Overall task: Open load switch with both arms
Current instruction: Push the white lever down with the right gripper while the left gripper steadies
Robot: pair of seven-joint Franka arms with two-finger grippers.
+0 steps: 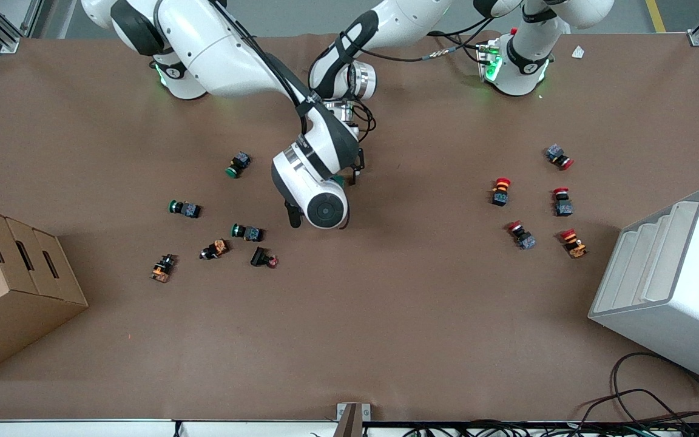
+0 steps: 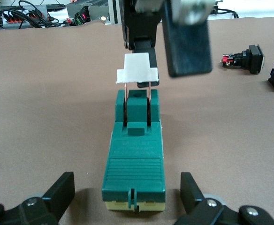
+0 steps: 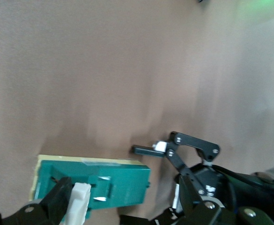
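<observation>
Seemingly, in the front view both arms meet over the middle of the brown worktop (image 1: 386, 315); the load switch (image 1: 340, 179) shows only as a sliver of green under the right arm's wrist, with green-capped buttons (image 1: 238, 164) toward the right arm's end and red-capped buttons (image 1: 500, 191) toward the left arm's.

From the left wrist, the load switch (image 2: 135, 159) lies flat on the worktop, a dark-green block on a cream base. The left pincer (image 2: 127, 194) has its fingers spread wide, one on each side of the block's end, apart from it. At the other end the right pincer (image 2: 138, 75) is open at the white toggle (image 2: 137, 69), which stands raised on two thin copper blades.

From the right wrist, the white toggle (image 3: 80, 202) sits between the right pincer's fingers (image 3: 57, 202).

The block looks rigid and light, likely to slide unless its sides are squeezed; the blades look bendable, so pull the toggle squarely.
</observation>
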